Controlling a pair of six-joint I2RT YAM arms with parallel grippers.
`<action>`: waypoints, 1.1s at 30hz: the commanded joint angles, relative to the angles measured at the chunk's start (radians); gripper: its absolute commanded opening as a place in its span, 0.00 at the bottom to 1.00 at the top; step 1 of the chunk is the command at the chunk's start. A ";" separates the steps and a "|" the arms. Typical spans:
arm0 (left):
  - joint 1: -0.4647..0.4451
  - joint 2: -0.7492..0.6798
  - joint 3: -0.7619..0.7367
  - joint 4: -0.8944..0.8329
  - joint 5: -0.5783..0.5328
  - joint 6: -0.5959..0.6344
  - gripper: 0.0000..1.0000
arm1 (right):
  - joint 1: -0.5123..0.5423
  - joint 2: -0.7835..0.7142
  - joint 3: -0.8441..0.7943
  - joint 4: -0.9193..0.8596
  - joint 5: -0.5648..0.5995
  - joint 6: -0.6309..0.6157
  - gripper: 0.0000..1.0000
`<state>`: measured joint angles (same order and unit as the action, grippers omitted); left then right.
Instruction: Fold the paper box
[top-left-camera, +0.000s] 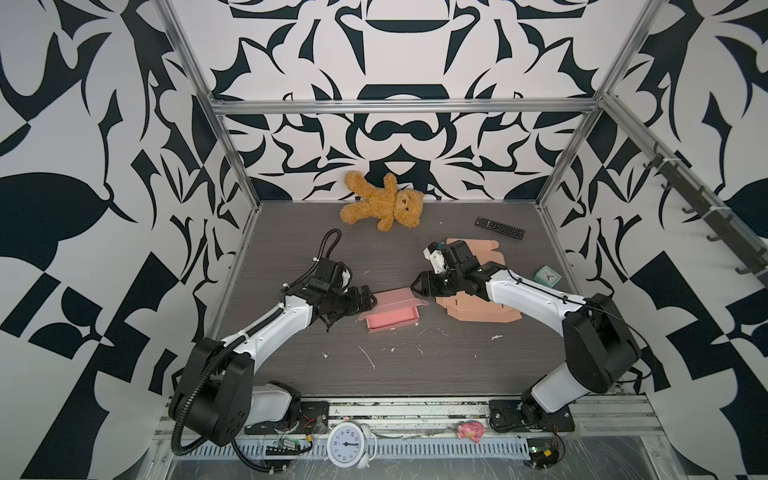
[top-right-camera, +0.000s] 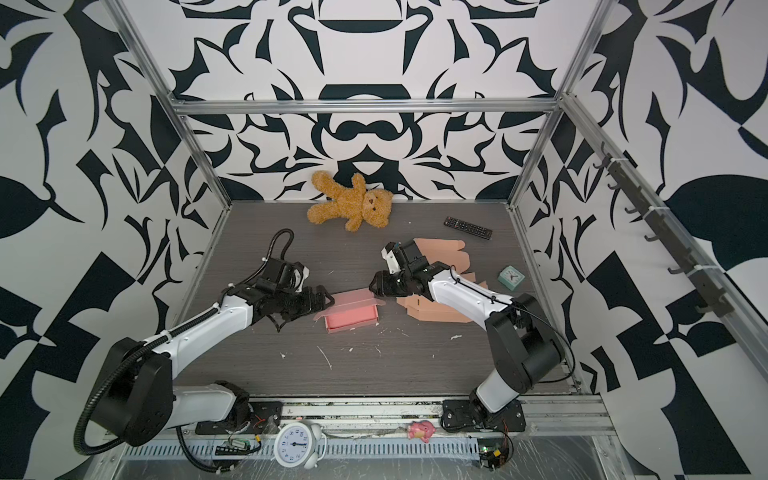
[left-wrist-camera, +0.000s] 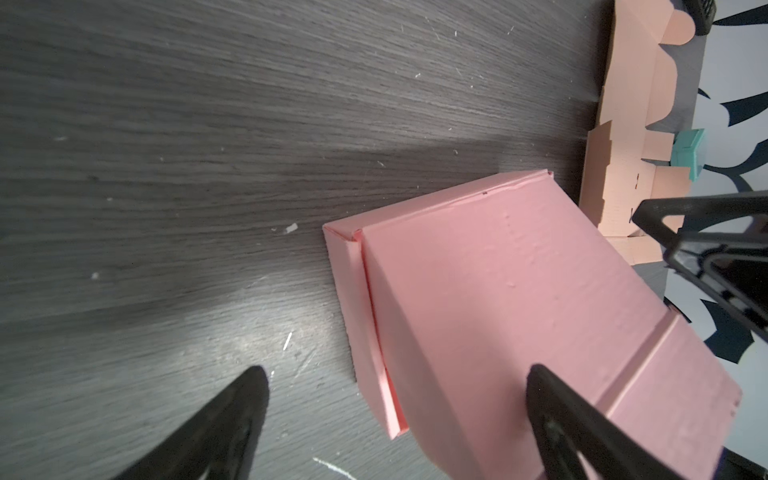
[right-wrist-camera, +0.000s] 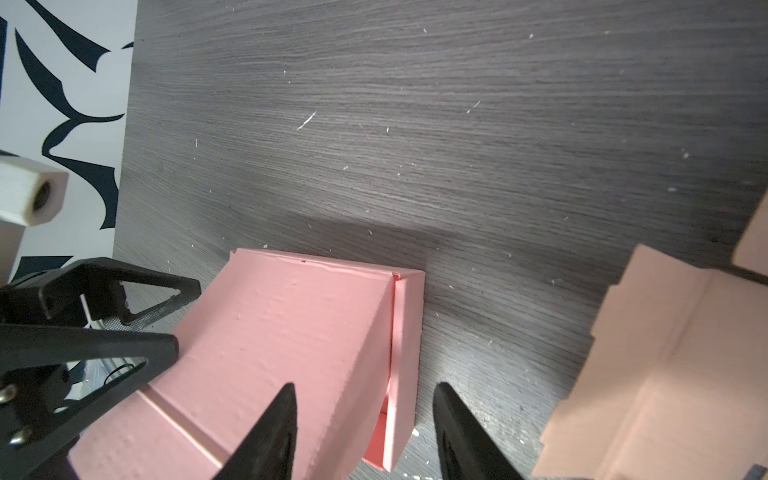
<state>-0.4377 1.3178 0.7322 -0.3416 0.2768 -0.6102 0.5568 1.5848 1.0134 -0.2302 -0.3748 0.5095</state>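
on the dark table (top-left-camera: 395, 365), the pink paper box (top-left-camera: 392, 318) stands lid raised.

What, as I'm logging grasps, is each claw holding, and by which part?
Nothing is gripped: the left claw and right claw stand open, straddling opposite ends of the pink paper box.

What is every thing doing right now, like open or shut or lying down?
pink box, half folded, lid up, inside showing.
left gripper, open wide at the box's left end.
right gripper, open at the box's right end.
flat cardboard, unfolded, lying flat.
teddy bear, lying down.
remote, lying flat.
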 joint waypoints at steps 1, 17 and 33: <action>0.004 0.001 -0.029 0.007 0.019 -0.014 0.99 | 0.003 -0.020 -0.017 0.029 -0.015 -0.005 0.54; 0.002 0.000 -0.073 0.039 0.036 -0.023 0.99 | 0.024 -0.021 -0.072 0.042 -0.005 0.002 0.54; 0.003 0.022 -0.095 0.062 0.040 -0.008 0.98 | 0.058 -0.025 -0.102 0.037 0.043 0.021 0.53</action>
<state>-0.4377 1.3281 0.6518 -0.2890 0.3050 -0.6266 0.6033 1.5848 0.9112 -0.1959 -0.3557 0.5247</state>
